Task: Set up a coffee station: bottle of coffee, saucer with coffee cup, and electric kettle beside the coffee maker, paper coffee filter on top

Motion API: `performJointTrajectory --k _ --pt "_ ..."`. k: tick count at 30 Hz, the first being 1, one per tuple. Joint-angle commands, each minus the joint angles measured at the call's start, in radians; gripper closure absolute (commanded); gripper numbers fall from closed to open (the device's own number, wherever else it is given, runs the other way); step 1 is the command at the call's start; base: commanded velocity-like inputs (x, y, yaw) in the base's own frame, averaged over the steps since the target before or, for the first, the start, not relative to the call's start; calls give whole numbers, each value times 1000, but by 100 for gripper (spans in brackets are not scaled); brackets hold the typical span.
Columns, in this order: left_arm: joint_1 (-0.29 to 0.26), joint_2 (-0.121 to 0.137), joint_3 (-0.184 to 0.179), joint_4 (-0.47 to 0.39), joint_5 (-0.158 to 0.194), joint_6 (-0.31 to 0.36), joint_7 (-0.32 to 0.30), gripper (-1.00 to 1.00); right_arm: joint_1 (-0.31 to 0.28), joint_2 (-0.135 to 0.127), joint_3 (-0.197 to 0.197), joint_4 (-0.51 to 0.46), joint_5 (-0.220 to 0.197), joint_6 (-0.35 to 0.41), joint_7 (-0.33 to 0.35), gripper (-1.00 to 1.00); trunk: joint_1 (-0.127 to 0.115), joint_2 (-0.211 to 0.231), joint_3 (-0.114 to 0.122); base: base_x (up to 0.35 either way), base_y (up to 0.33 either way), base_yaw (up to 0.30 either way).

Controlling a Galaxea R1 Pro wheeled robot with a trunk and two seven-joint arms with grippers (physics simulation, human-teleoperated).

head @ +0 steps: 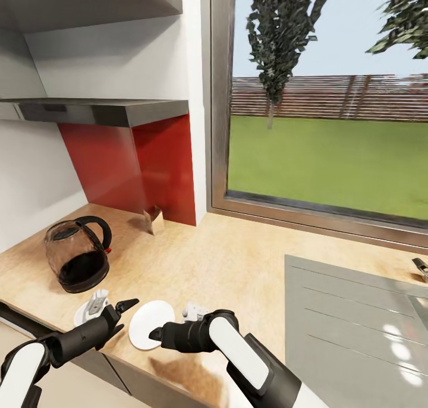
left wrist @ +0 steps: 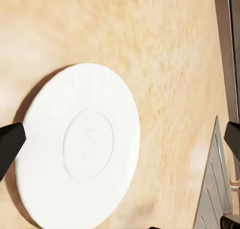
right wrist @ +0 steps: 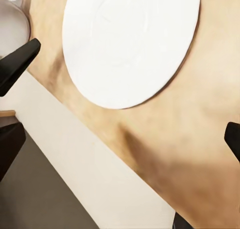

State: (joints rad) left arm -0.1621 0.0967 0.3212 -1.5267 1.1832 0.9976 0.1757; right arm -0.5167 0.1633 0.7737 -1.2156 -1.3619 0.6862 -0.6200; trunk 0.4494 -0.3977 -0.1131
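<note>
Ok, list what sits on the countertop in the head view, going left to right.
Glass kettle → small brown packet by the red wall → steel sink drainer → tap piece at the far right edge. The white saucer and the pieces around the grippers overlap, so I leave them out.

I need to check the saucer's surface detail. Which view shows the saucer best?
The left wrist view: the saucer appears nearly whole, its centre ring clear. The right wrist view crops the saucer at the picture's edge. The head view shows it small, between both grippers.
</note>
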Motion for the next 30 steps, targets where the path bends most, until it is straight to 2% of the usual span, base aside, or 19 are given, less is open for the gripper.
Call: performJointTrajectory --k 1,15,23,30 --pt "-1 0 1 -1 10 4 10 -100 -1 0 1 -1 -9 -1 -10 -100 1 -2 -2 0 0 0" --pt "-6 0 1 -1 3 3 12 -100 0 2 0 -2 -9 -1 -9 -100 1 -2 -2 0 0 0" --pt "-4 -1 2 -1 4 3 64 -100 0 2 -1 2 -9 -1 -9 -100 1 -2 -2 0 0 0" --pt "-1 -1 1 0 4 3 74 -100 0 2 -1 3 -9 -1 -9 -100 1 -2 -2 0 0 0"
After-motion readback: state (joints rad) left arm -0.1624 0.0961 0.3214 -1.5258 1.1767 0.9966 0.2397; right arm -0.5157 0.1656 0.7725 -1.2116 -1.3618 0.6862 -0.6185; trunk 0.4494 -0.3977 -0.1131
